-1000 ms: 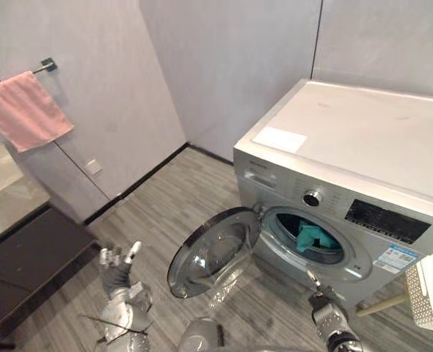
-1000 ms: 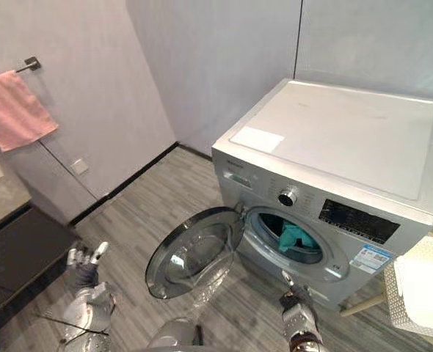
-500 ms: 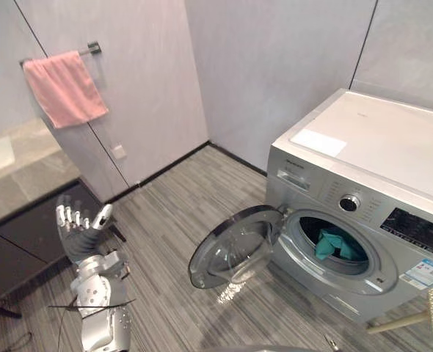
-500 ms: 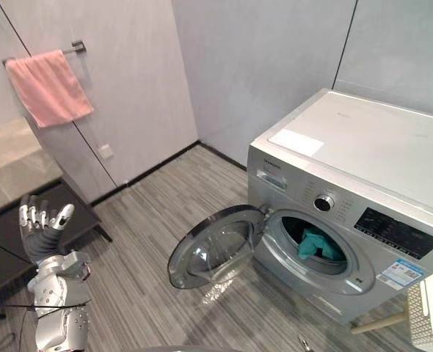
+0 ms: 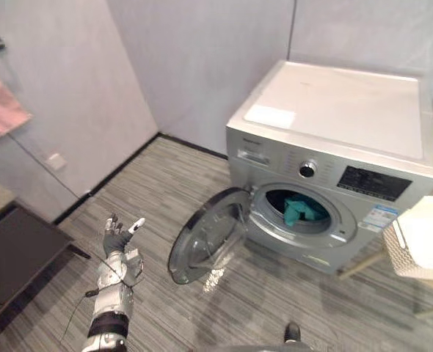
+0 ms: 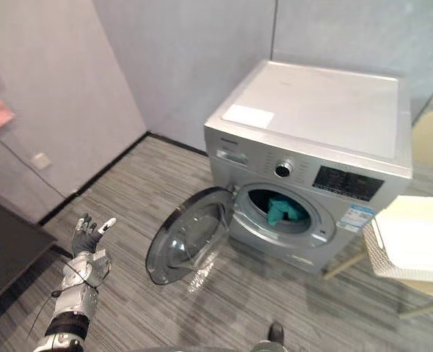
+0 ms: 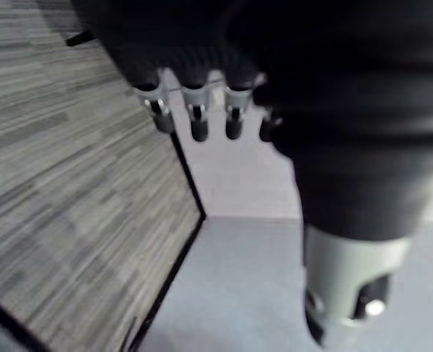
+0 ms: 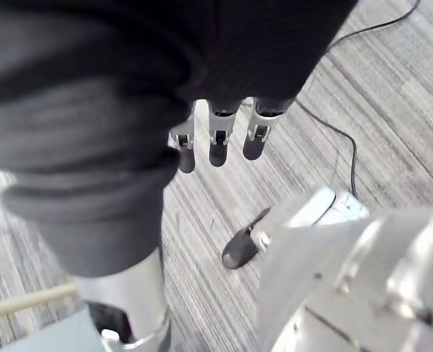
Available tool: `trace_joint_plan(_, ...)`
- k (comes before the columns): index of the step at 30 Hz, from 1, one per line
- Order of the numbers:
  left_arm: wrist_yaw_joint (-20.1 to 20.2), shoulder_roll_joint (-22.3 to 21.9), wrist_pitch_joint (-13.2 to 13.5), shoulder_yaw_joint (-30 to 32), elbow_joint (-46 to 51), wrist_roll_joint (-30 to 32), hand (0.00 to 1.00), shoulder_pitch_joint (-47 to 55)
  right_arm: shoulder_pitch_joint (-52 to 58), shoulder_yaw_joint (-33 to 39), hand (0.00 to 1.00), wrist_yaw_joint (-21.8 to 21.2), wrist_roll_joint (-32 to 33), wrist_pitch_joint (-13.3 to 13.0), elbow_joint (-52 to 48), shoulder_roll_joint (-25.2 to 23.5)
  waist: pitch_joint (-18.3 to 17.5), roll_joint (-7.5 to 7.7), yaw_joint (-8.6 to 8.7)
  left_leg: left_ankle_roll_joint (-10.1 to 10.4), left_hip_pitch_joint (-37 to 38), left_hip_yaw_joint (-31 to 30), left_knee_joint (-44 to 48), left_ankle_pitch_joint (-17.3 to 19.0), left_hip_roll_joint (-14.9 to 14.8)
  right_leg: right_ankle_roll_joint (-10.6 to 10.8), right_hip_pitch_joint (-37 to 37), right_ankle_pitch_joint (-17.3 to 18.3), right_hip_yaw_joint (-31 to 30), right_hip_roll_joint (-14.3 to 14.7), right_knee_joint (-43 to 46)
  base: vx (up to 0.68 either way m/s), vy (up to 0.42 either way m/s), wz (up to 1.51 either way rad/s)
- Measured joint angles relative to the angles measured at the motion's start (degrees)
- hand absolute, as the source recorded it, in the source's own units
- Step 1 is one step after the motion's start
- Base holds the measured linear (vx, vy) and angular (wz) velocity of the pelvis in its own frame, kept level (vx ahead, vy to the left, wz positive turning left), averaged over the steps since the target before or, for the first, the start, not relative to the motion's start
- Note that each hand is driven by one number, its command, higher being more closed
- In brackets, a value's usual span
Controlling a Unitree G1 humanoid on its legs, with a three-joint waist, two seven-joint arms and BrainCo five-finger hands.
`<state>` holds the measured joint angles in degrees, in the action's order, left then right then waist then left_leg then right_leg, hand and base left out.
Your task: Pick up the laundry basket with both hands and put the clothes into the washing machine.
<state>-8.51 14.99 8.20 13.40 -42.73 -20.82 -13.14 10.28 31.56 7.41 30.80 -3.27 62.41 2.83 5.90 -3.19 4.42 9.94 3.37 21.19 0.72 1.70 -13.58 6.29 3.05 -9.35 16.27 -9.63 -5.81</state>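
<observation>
Both my hands (image 5: 119, 238) (image 8: 216, 143) hang empty, fingers loosely apart. Since a moment ago my view swung right; teal clothes (image 5: 299, 210) lie inside the washing machine (image 5: 334, 158), lower right.

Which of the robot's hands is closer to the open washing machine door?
Probably the left. The left hand is raised, open, over the floor left of the washing machine door. The right hand is out of view of both eyes.
</observation>
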Motion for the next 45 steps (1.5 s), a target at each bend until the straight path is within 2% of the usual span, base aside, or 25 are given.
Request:
trace_joint_plan(2,1.04,1.45,-0.96,-0.03,-5.56,-1.22,0.0,-4.15,-0.48,1.96,0.0,0.01,0.05,-0.01,-0.16,-0.05,1.65,1.24,0.34,0.13,-0.78,1.25,0.63,-0.11,-0.53,-0.26,1.4,-0.44,-1.08,0.57,0.03,0.05,-0.01,-0.37)
trace_joint_plan(3,1.44,2.11,-1.53,-0.18,-8.58,-1.71,0.0,-6.41,-1.05,3.3,0.0,0.02,0.07,-0.02,-0.22,0.17,2.94,2.16,1.38,0.13,-1.01,1.74,0.95,-0.11,-0.59,-0.27,1.85,-0.48,-1.48,0.61,0.04,0.05,-0.003,-0.34)
trace_joint_plan(4,2.08,2.26,-1.83,-0.43,-10.8,-1.81,0.0,-8.38,-1.39,4.19,0.0,0.04,0.08,-0.15,-0.3,0.28,3.79,3.04,1.28,0.19,-1.11,2.9,1.54,-0.07,-0.57,-0.28,2.61,-0.73,-2.58,0.61,0.05,0.05,0.0,-0.38)
trace_joint_plan(8,3.59,1.9,-2.82,-3.78,-14.07,-0.99,0.0,-12.34,-2.23,4.22,0.0,-0.06,0.3,-0.2,-0.48,-0.26,5.87,4.59,1.66,0.61,-2.22,4.71,4.23,0.89,-0.98,-0.37,3.79,-0.81,-4.02,0.57,0.09,0.03,0.001,-0.26)
trace_joint_plan(12,4.21,0.81,-2.41,-4.79,-14.04,-0.62,0.0,-12.72,-4.17,3.76,0.0,-0.18,2.09,-0.32,-0.93,-0.37,7.91,4.44,1.29,0.15,-3.15,5.65,6.64,2.25,-1.5,-0.52,5.47,-0.65,-4.2,0.38,2.66,-0.02,0.004,-0.11)
trace_joint_plan(13,4.22,0.3,-2.06,-6.53,-14.02,-0.58,0.0,-12.78,-4.77,3.07,0.0,-0.29,2.78,-0.62,-1.28,-0.73,8.19,4.71,1.15,0.11,-3.18,5.7,7.36,3.65,-1.53,-0.33,5.39,-0.04,-4.23,0.25,2.84,-0.05,0.017,0.0)
trace_joint_plan(17,3.76,-1.88,-1.97,-11.21,-13.87,-0.48,0.0,-12.44,-5.1,0.91,0.0,-0.45,4.12,-0.85,-3.33,-1.88,8.53,5.15,1.09,-0.22,-3.52,5.74,8.52,4.96,-1.17,-0.04,5.5,0.18,-4.2,-0.69,3.93,-0.06,0.031,0.07)
trace_joint_plan(20,3.47,-4.83,-1.41,-17.16,-12.16,-1.33,0.0,-10.12,-5.31,-0.99,0.0,-1.3,4.6,-0.91,-3.87,-2.57,8.66,5.42,1.14,-0.34,-3.61,5.76,8.22,5.01,-0.34,0.26,5.57,0.33,-4.26,-1.49,4.17,-0.05,0.018,0.03)
trace_joint_plan(25,4.64,-10.69,-1.26,-30.23,-10.89,-7.18,0.0,-7.89,-5.25,-1.12,0.0,-1.26,4.62,-0.9,-5.0,-2.95,8.53,5.09,1.23,-0.38,-3.36,5.43,7.13,4.68,0.41,0.8,5.44,0.51,-3.72,-2.15,4.17,0.01,0.005,0.03)
trace_joint_plan(26,5.35,-12.35,-1.42,-35.62,-10.77,-8.27,0.0,-7.89,-5.26,-1.24,0.0,-1.23,4.63,-0.9,-5.41,-2.98,8.48,4.74,1.34,-0.39,-2.75,5.35,6.67,4.59,0.84,0.99,5.26,0.49,-3.66,-2.46,4.18,0.07,0.03,0.07)
trace_joint_plan(27,6.36,-13.65,-1.51,-37.5,-10.77,-9.05,0.0,-7.92,-5.23,-1.44,0.0,-1.09,4.7,-0.88,-5.37,-3.03,8.41,4.6,1.52,-0.42,-2.46,5.34,6.16,4.5,1.13,1.14,5.14,0.58,-3.61,-2.62,4.17,0.07,0.029,0.02)
trace_joint_plan(32,6.97,-15.49,-1.66,-39.83,-10.93,-10.06,0.0,-9.06,-5.22,-3.45,0.0,-1.05,5.95,-0.87,-5.55,-3.04,8.5,4.34,3.56,-0.48,-2.36,6.07,5.04,3.61,1.62,1.19,5.96,0.61,-4.05,-2.77,4.1,0.01,0.003,-0.07)
trace_joint_plan(35,6.08,-15.45,-1.71,-36.07,-14.32,-10.02,0.0,-15.77,-4.37,-6.53,0.0,-1.17,6.95,-0.86,-9.21,-2.1,8.55,4.15,4.72,-0.02,-1.58,12.11,3.43,3.38,1.71,1.15,10.57,0.0,-9.68,-1.34,4.84,-0.03,-0.019,-0.92)
trace_joint_plan(36,5.39,-15.38,-1.66,-33.0,-15.47,-10.05,0.0,-18.49,-3.67,-7.71,0.0,-1.29,6.97,-0.86,-11.34,-1.59,8.56,4.15,5.63,0.03,-1.36,14.39,3.27,3.42,1.66,1.05,12.11,-0.28,-11.99,-0.67,5.05,-0.03,-0.025,-1.19)
trace_joint_plan(37,3.41,-14.82,-1.77,-29.33,-16.8,-10.19,0.0,-22.6,-2.81,-8.02,0.0,-1.44,7.02,-0.95,-14.18,-0.91,8.61,4.18,7.02,0.11,-0.72,17.77,3.25,3.47,1.57,0.85,14.2,-0.61,-15.04,0.38,5.69,-0.02,-0.038,-1.83)
trace_joint_plan(38,0.6,-12.76,-2.53,-22.21,-19.91,-11.18,0.0,-25.51,-0.98,-7.92,0.0,-1.56,7.19,-1.56,-17.48,0.44,8.69,4.09,8.17,0.83,1.24,22.83,3.36,3.89,0.84,0.74,16.24,-0.71,-19.56,2.05,6.69,-0.01,-0.062,-2.0)
trace_joint_plan(39,-0.52,-11.11,-3.05,-18.28,-19.86,-11.29,0.0,-27.68,0.8,-7.67,0.0,-1.84,8.09,-2.11,-19.18,1.14,8.91,4.14,8.81,1.93,2.24,26.6,3.92,4.64,-0.05,0.61,17.66,-0.8,-22.02,4.04,7.59,-0.01,-0.062,-1.65)
trace_joint_plan(41,-1.0,-9.13,-3.53,-13.7,-19.42,-11.3,0.0,-31.44,2.54,-6.98,0.0,-2.41,8.15,-2.26,-19.46,0.85,9.33,5.08,8.76,2.5,2.59,29.96,4.44,5.02,-0.8,0.59,19.76,-0.78,-24.22,5.8,8.75,-0.04,-0.075,-0.93)
trace_joint_plan(42,-1.72,-7.92,-4.33,-12.07,-17.42,-11.31,0.0,-34.0,3.32,-6.74,0.0,-2.45,8.17,-2.24,-19.34,0.65,9.64,5.65,8.7,3.18,2.17,31.68,5.32,5.55,-1.43,0.56,21.0,-0.72,-25.1,6.67,8.75,-0.06,-0.082,-0.71)
trace_joint_plan(43,-2.39,-7.78,-6.96,-11.27,-17.76,-11.62,0.0,-34.9,3.7,-6.5,0.0,-2.45,8.2,-2.24,-19.13,0.62,9.67,5.79,8.57,3.4,1.97,32.4,5.8,5.74,-1.67,0.44,21.47,-0.49,-25.17,6.86,8.65,-0.05,-0.069,-0.54)
trace_joint_plan(45,-3.02,-7.84,-7.62,-9.78,-17.72,-12.92,0.0,-35.32,3.68,-4.49,0.0,-2.57,9.59,-1.76,-18.22,0.12,9.8,6.0,8.59,3.79,0.77,34.05,7.43,6.51,-2.93,-0.19,23.35,-0.64,-24.77,7.56,8.56,-0.06,-0.089,-0.4)
